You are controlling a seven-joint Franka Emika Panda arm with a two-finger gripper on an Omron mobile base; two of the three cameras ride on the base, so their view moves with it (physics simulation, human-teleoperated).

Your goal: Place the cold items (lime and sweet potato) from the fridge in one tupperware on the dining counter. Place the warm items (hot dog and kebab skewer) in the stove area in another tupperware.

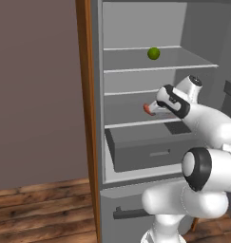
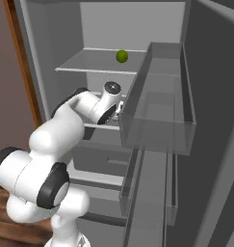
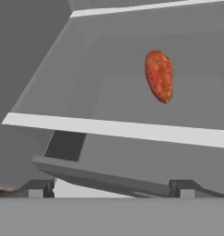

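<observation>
Arm (image 1: 207,142) rises from the base in the foreground and bends forward into the open fridge (image 1: 145,28), its elbow low and its wrist level with the middle shelf (image 1: 136,124). At the wrist, gripper (image 3: 111,186) points into the fridge; in the hand view its two dark fingertips (image 3: 39,188) stand far apart at the bottom, jaws spread wide, with nothing between them. Below the gripper lies the grey drawer (image 1: 150,154), pulled partly out, its front edge running across the lower part of the hand view. Just beyond the fingertips the white front lip of the middle shelf crosses the hand view at a slant. Farther in, on that shelf, lies the sweet potato (image 3: 159,76), orange-red and speckled, clear of the gripper and toward the right of the hand view; in the left base view one orange end of it (image 1: 148,108) pokes out just left of the hand. Higher and deeper, the lime (image 1: 154,53) sits on the top shelf (image 1: 131,70), near its middle and well apart from the arm. On the right, the fridge door (image 2: 210,120) hangs open with a clear bin (image 2: 162,123) on its inner side, and a wooden panel (image 1: 87,118) edges the fridge on the left.
</observation>
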